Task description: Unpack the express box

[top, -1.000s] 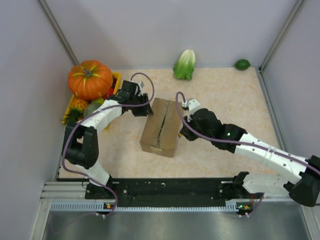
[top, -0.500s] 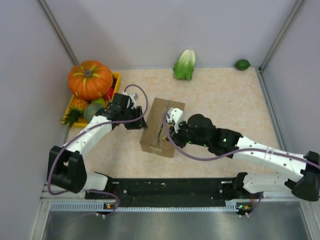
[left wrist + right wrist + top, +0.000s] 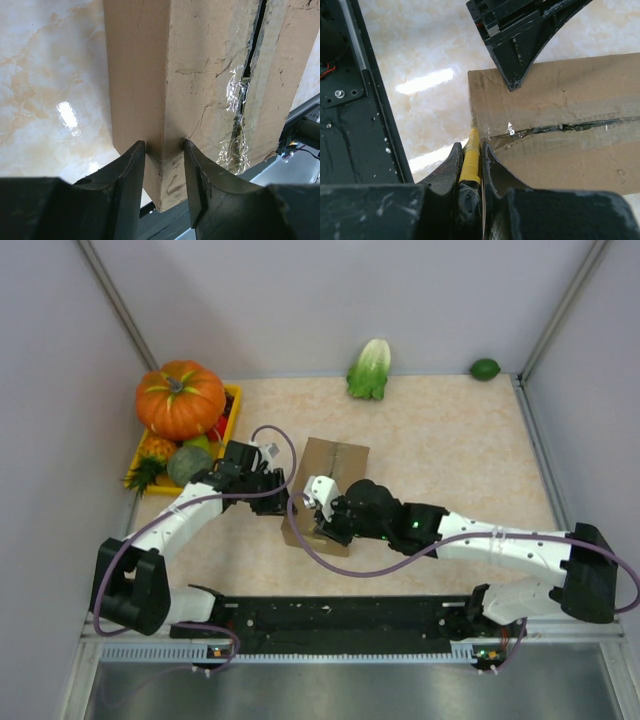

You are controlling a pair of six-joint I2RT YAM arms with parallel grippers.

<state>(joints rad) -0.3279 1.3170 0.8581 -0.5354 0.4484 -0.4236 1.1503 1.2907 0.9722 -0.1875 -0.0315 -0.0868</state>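
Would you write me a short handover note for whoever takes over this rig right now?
Left gripper: closed over the top left edge of the express box, one finger on the side wall and one on top, bracing it.
Right gripper: shut on a yellow tool, its tip at the near end of the taped seam.
Box: mid-table, flaps down.
Done: box braced, tool at the seam; the tape looks ragged.
Left: slit the seam, open the flaps, empty the box.

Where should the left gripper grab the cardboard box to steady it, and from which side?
Probably the box's top left edge, near the front corner, coming from the left: the flaps lie flat with no lip, and that ridge fits between the left gripper's fingers, which grip it there.
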